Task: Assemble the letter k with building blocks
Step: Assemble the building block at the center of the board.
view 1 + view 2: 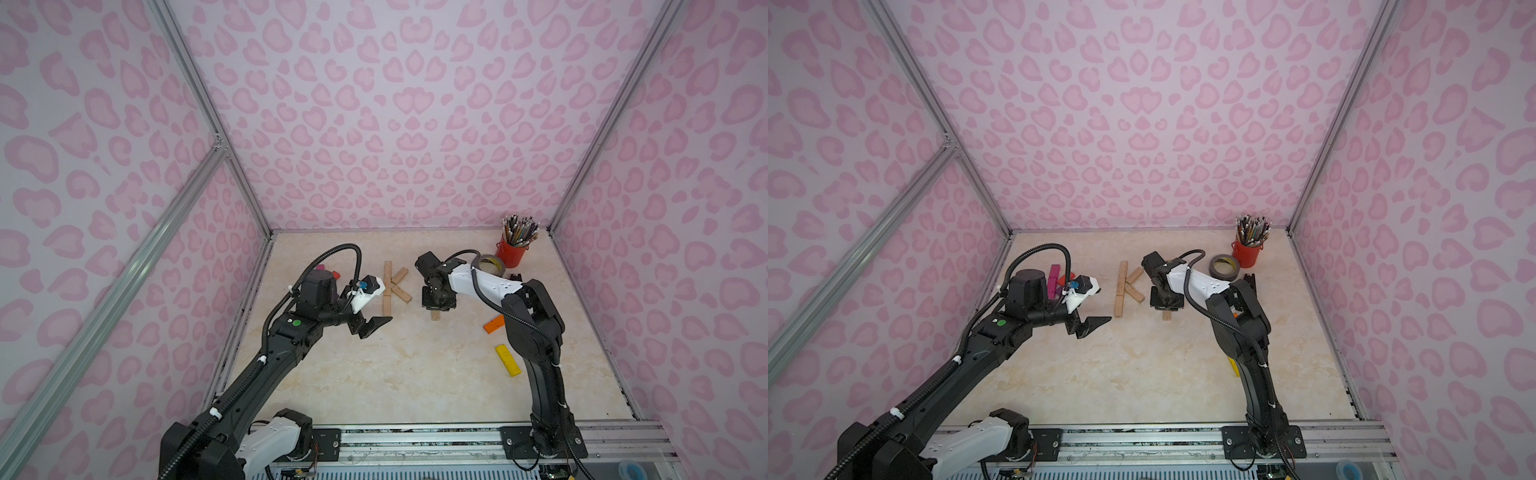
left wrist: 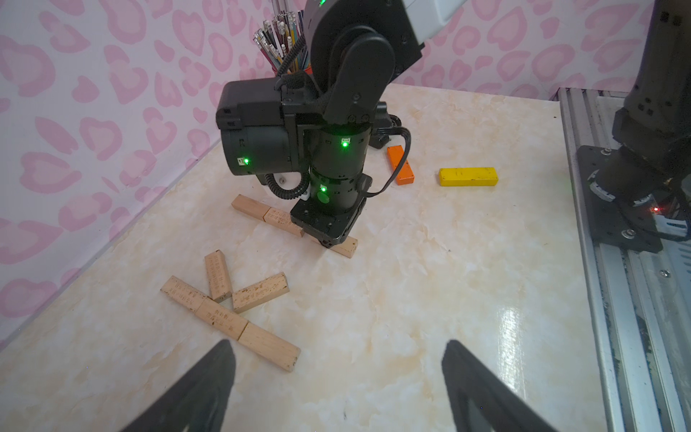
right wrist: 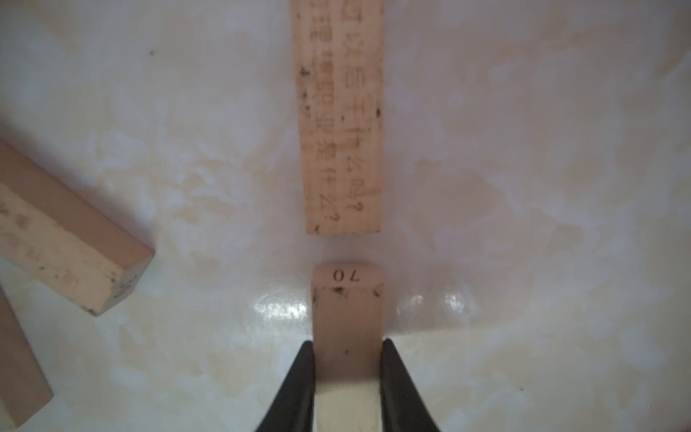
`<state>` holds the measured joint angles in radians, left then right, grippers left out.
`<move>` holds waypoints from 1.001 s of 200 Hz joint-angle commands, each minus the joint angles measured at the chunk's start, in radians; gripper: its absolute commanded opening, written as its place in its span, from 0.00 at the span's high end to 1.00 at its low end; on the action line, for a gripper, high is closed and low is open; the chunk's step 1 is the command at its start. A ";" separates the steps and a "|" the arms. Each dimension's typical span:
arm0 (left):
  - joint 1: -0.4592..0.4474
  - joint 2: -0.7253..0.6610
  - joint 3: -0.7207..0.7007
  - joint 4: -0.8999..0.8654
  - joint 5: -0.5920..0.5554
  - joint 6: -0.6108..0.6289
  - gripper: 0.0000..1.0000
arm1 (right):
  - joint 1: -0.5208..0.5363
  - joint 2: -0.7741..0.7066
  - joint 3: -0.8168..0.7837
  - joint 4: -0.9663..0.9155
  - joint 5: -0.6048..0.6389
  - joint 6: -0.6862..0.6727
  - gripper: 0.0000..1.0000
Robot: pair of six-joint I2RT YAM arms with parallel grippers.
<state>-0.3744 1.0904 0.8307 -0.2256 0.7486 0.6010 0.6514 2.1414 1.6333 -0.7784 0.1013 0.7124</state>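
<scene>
Pale wood, a block stamped 70 [image 3: 347,318], sits pinched by its long sides in my right gripper [image 3: 347,342]. It lies flat on the marbled table [image 3: 523,187], just short of a printed block [image 3: 342,119] in line ahead. My left gripper [image 2: 336,342] hangs spread wide and empty, near the K of wooden blocks [image 2: 220,318].

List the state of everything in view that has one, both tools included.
left tool: open, empty
right tool: shut on end block
end block: gripped, in line with two-block row, small gap
two-block row: flat, end to end
K shape: five wooden blocks, flat
orange block: flat, loose
yellow block: flat, loose
tape roll: lying flat
pencil cup: upright, full of pencils
</scene>
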 commanded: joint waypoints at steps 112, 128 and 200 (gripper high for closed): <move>0.003 0.012 -0.002 0.014 -0.001 0.005 0.11 | -0.008 0.041 0.037 -0.008 -0.005 -0.018 0.70; 0.005 0.012 0.001 0.014 -0.002 0.006 0.11 | -0.009 0.045 0.040 -0.007 -0.005 -0.017 0.71; 0.006 0.017 0.001 0.014 0.000 0.006 0.11 | -0.012 0.054 0.046 -0.007 -0.006 -0.017 0.70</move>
<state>-0.3687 1.1042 0.8307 -0.2256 0.7483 0.6010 0.6411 2.1815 1.6764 -0.7788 0.0967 0.7013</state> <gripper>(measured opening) 0.887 0.292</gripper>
